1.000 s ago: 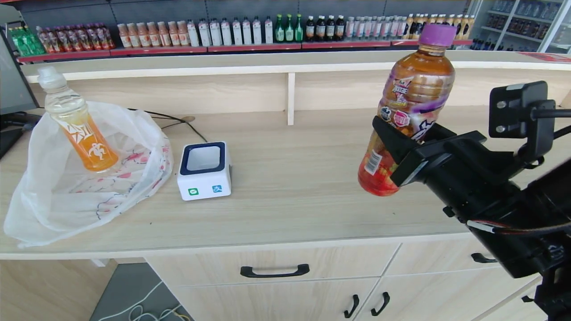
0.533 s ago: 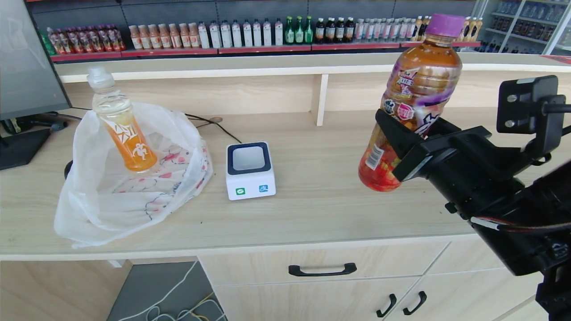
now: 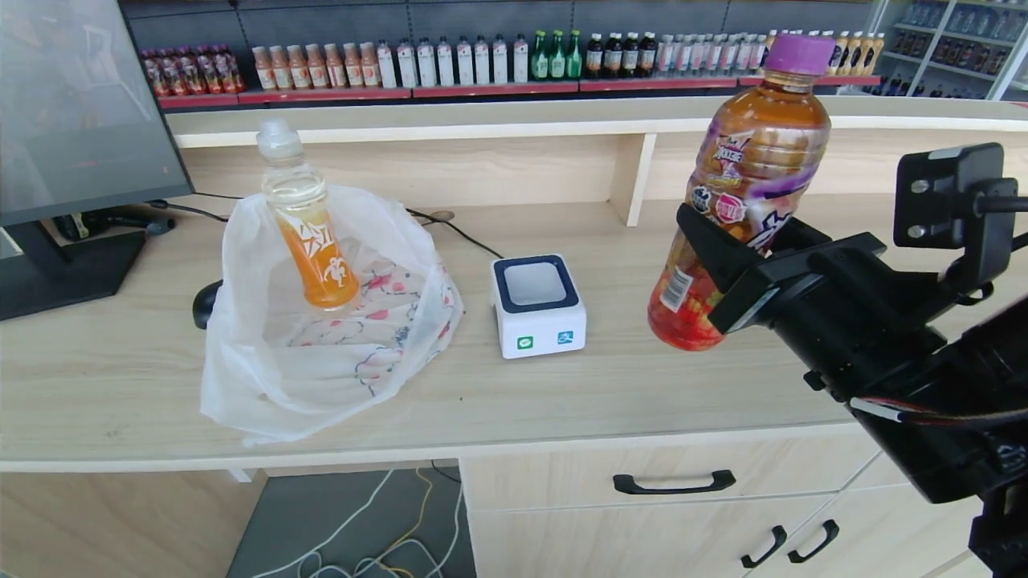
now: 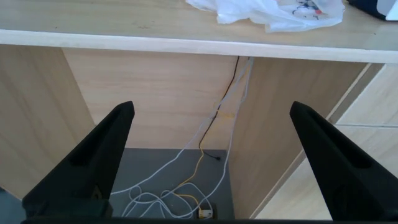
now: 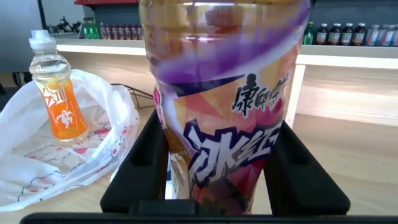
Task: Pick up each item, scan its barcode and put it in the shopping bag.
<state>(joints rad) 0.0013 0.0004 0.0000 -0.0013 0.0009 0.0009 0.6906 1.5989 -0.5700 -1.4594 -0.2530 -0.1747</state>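
One purple-capped bottle (image 3: 755, 160) clamped mid-body between right jaws, nearly upright, left jaws spread wide

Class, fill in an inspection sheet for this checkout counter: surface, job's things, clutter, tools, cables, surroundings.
Surface: wooden counter, drawers below.
Job's things: purple-capped bottle held above counter; orange bottle standing in bag; scanner beside bag.
Clutter: monitor; dark round thing beside bag.
Tools: right tool shut on purple-capped bottle; left tool open, below counter edge.
Cables: black cable behind scanner; loose wires on floor.
Surroundings: shelves of drinks.
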